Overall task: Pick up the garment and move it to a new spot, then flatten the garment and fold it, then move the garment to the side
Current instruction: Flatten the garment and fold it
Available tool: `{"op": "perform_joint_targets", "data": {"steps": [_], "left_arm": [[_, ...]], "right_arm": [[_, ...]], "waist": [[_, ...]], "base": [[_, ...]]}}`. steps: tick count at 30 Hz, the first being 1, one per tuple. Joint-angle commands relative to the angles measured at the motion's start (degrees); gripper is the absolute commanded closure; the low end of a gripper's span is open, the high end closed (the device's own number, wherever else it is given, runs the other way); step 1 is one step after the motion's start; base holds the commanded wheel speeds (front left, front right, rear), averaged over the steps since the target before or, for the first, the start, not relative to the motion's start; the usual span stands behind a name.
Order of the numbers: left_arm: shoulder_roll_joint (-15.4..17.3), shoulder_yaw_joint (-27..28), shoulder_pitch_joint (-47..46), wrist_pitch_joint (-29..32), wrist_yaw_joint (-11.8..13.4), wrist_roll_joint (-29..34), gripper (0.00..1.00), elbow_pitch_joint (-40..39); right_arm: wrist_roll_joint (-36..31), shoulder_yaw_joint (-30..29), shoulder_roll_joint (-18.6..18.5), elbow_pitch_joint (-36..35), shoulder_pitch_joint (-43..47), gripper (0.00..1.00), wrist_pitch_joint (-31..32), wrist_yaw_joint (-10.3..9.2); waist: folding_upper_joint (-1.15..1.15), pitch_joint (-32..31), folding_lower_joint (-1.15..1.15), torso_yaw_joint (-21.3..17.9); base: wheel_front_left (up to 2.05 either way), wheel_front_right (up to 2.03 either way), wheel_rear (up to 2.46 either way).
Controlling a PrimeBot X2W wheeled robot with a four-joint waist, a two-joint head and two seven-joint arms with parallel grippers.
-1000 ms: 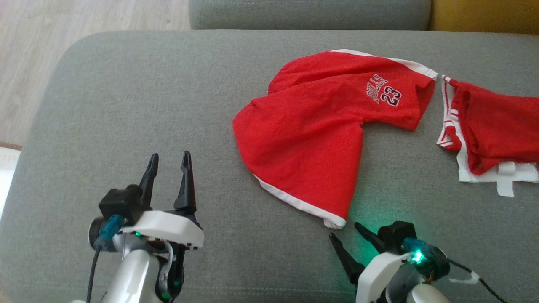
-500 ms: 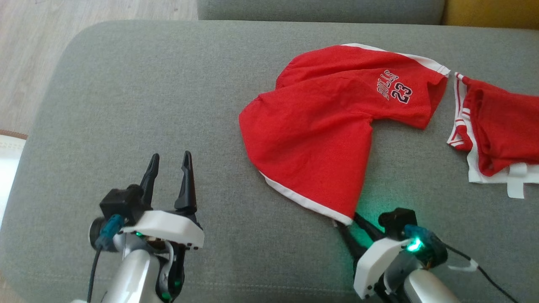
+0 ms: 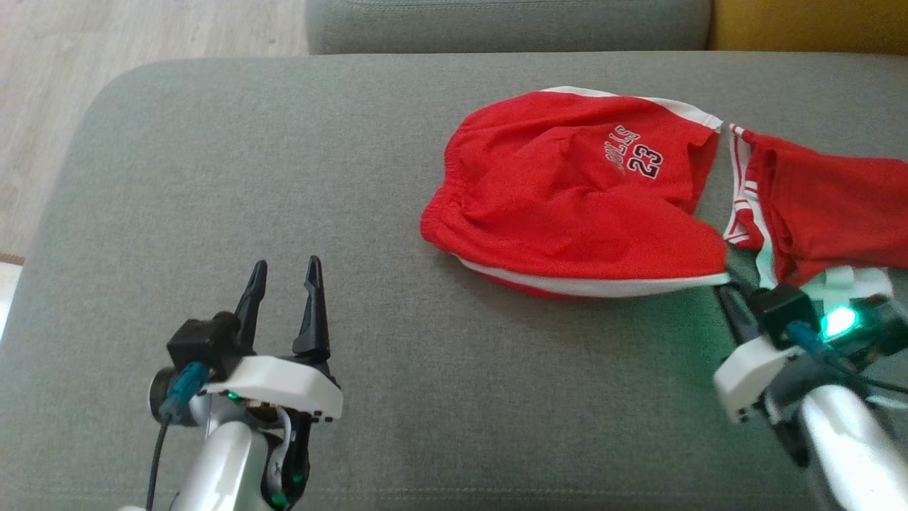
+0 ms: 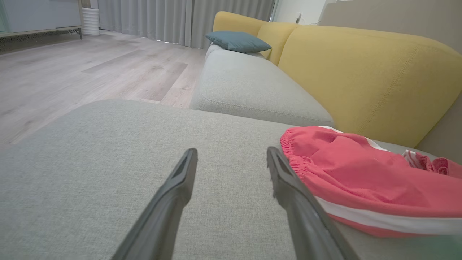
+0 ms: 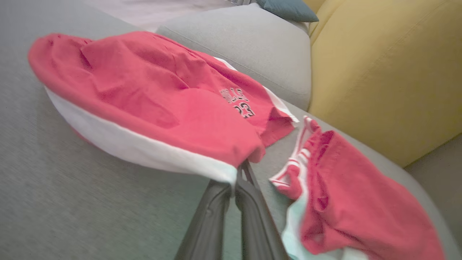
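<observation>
On the grey cushion [image 3: 248, 163], the right pincer [image 5: 241, 172] clamps the hem of the red shorts [image 3: 567, 206]; the left pincer [image 3: 284, 273] (fingers [image 4: 180, 187] spread) hovers above it. Beyond it: wood floor [image 4: 72, 72], yellow backrest [image 4: 361, 72].

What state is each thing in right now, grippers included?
red shorts: crumpled on the grey cushion, one white-trimmed hem corner pinched.
right gripper: shut on that hem corner.
left gripper: open, holding nothing.
second red garment: folded beside the red shorts, ungripped.
</observation>
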Motion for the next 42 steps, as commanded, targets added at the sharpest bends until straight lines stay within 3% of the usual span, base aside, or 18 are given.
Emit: {"op": "perform_joint_targets", "data": {"steps": [1, 8, 15, 16, 17, 18, 29, 36, 42], "left_arm": [[0.43, 1.97, -2.09, -0.30, -0.11, 0.35, 0.00, -1.90], [0.43, 1.47, -2.58, -0.30, -0.09, -0.11, 0.00, -1.95], [0.43, 0.81, -2.66, -0.30, -0.01, -0.71, 0.00, -1.87], [0.43, 0.74, -2.68, -0.30, -0.03, -0.76, 0.00, -1.81], [0.43, 0.68, -2.69, -0.30, -0.06, -0.78, 0.00, -1.72], [0.43, 0.64, -2.69, -0.30, -0.09, -0.77, 0.00, -1.63], [0.43, 0.83, -2.49, -0.30, -0.19, -0.57, 0.00, -1.51], [0.43, 0.65, -2.51, -0.30, -0.32, -0.33, 0.00, -1.54], [0.43, 0.39, -2.56, -0.30, -0.41, -0.29, 0.00, -1.40]], "right_arm": [[-1.78, 0.70, -2.23, -2.96, -2.12, 1.00, 0.42, 0.19], [-8.64, -0.42, -9.30, -7.54, -1.56, 1.00, 3.49, 0.19], [-12.08, -6.99, -8.69, -5.97, 1.68, 1.00, 7.71, 0.19], [-12.27, -8.03, -7.92, -5.70, 2.18, 0.83, 8.34, 0.19], [-12.27, -8.83, -7.10, -5.53, 2.67, 0.22, 8.72, 0.19], [-12.00, -9.74, -6.16, -5.45, 3.04, 0.00, 8.95, 0.19], [-11.62, -13.74, 3.23, -12.40, 5.35, 0.00, 3.19, 0.19], [-8.83, -9.40, 7.82, -16.37, 6.99, 0.00, -2.04, 0.19], [-4.61, -2.55, 8.29, -15.25, 6.44, 0.00, -3.13, 0.19]], "waist": [[0.00, -0.10, 0.00, -0.38], [0.00, 0.18, 0.00, -0.82], [0.00, 0.46, 0.00, -0.39], [0.00, 0.45, 0.00, -0.35], [0.00, 0.40, 0.00, -0.30], [0.00, 0.34, 0.00, -0.28], [0.00, -0.35, 0.00, -0.35], [0.00, -0.48, 0.00, 0.10], [0.00, -0.41, 0.00, 0.74]], "base": [[0.00, 0.00, 0.00], [0.00, 0.00, 0.00], [0.00, 0.00, 0.00], [0.00, 0.00, 0.00], [0.00, 0.00, 0.00], [0.00, 0.00, 0.00], [0.00, 0.00, 0.00], [0.00, 0.00, 0.00], [0.00, 0.00, 0.00]]}}
